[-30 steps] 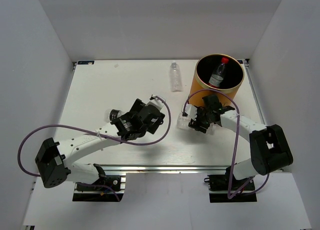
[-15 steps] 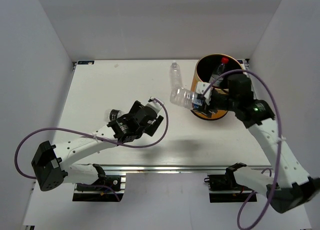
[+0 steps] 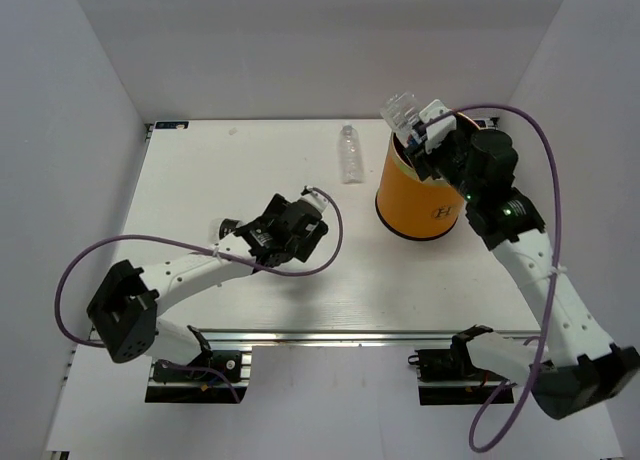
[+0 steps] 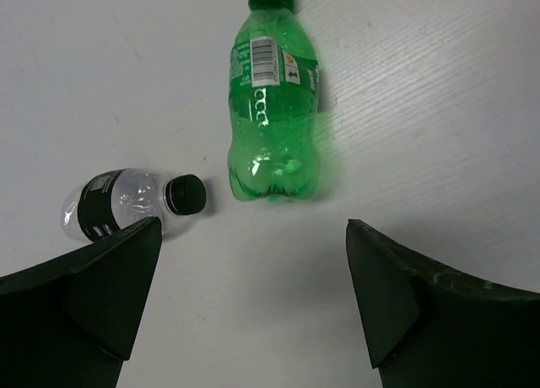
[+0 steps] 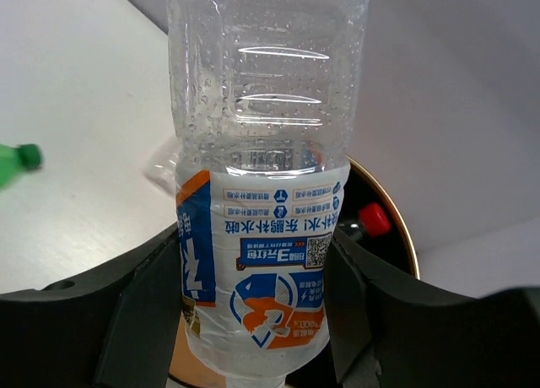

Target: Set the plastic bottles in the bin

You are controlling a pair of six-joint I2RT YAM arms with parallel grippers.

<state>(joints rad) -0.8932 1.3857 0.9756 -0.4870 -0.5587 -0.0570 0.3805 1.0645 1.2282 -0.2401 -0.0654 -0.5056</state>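
A clear blue-labelled plastic bottle (image 5: 261,194) is clamped by the right end effector (image 3: 420,130) over the tall orange bin (image 3: 425,205), while the left end effector (image 4: 253,304) is spread above a green plastic bottle (image 4: 272,126).

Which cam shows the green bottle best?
Left wrist: the green bottle lies nearly whole in frame, label facing up. Right wrist catches only its cap end at the left edge; the top view does not show it.
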